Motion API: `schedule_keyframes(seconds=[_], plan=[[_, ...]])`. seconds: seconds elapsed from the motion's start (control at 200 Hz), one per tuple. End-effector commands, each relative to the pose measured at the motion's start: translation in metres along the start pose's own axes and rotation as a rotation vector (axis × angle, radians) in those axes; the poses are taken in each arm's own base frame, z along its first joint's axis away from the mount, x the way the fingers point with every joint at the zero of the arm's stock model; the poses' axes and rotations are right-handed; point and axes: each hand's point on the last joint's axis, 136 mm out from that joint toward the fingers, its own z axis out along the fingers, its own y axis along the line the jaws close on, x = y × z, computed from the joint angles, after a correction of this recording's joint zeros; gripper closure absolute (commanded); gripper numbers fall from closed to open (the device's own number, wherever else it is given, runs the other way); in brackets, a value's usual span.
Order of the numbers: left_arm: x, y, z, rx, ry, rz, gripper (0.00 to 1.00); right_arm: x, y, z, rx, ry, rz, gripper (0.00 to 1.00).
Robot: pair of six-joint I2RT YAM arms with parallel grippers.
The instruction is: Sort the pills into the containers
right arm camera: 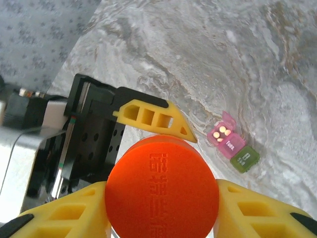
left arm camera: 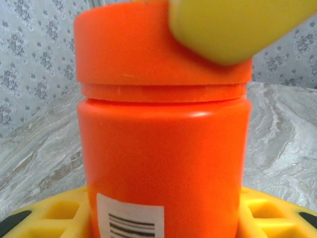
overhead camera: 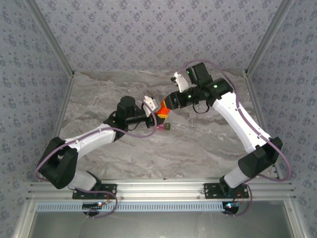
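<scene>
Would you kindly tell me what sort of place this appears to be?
Probably a purpose-built robot test booth, not a home: patterned wall panels enclose a marble-look tabletop, and two arms are bolted to an aluminium rail at its near edge.

Printed and moulded markings on a pill bottle and a small pill box.

The orange bottle, seen from the left wrist, carries a white paper label low on its front. The label bears black barcode bars, cut off by the bottom edge, and no digits can be read. In the right wrist view, the bottle's cap has two rows of raised characters moulded into its top, orange on orange and too faint to make out. On the surface nearby, the translucent pink compartment has short white print that looks like "Tues." Joined to it, the olive-green compartment also bears white print, too small to read.
</scene>
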Motion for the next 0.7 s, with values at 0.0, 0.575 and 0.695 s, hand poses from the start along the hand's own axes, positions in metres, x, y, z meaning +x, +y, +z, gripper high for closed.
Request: schedule_keyframes(seconds=[0.0,0.575,0.695], plan=[[-0.053,-0.003,-0.004,0.021,-0.148,0.090,1.00,0.018,-0.017,0.027,0.116,0.023,0.286,0.59],[-0.050,-0.003,-0.006,0.013,-0.138,0.097,1.00,-0.023,-0.008,-0.072,-0.042,-0.262,0.279,0.22],[-0.050,-0.003,-0.006,0.016,-0.137,0.096,1.00,-0.024,0.005,-0.071,-0.097,-0.211,0.043,0.24]])
